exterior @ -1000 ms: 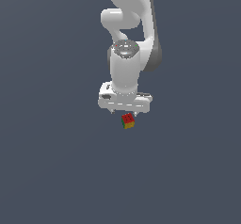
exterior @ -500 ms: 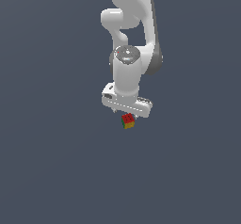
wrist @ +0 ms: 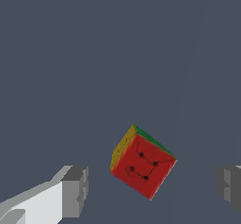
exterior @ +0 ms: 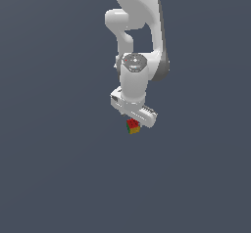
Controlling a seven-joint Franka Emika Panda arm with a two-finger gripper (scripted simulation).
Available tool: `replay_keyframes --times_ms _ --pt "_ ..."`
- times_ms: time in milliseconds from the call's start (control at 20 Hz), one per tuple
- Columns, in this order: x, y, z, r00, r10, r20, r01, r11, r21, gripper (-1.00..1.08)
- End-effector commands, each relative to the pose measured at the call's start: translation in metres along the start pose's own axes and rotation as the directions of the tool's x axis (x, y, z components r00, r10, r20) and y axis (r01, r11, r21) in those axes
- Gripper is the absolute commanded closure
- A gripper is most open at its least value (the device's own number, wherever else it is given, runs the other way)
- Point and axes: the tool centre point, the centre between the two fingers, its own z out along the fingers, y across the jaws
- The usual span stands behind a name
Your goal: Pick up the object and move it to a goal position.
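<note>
The object is a tiny cube with red, green and yellow-orange faces, lying on the dark grey floor just under the white hand. In the wrist view the cube shows its red face with yellow and green edges. It sits between the two grey fingertips without touching either. My gripper is open, with wide gaps on both sides of the cube. In the exterior view the gripper hangs right above the cube and its fingers are mostly hidden by the hand.
The white arm rises behind the hand toward the top of the exterior view. Plain dark grey ground surrounds the cube on all sides.
The hand has turned about its vertical axis, so its crossbar now slants in the exterior view. The cube lies where it was.
</note>
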Motion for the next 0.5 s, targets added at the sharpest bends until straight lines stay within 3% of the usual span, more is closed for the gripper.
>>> replay_keyframes --times_ms 0,450 --pt "-0.003 0.0 0.005 0.998 0.069 0.001 -0.069 0.998 -0.001 -0.92" --pt "-0.013 0.002 0.022 0.952 0.305 0.003 -0.305 0.952 -0.007 -0.92"
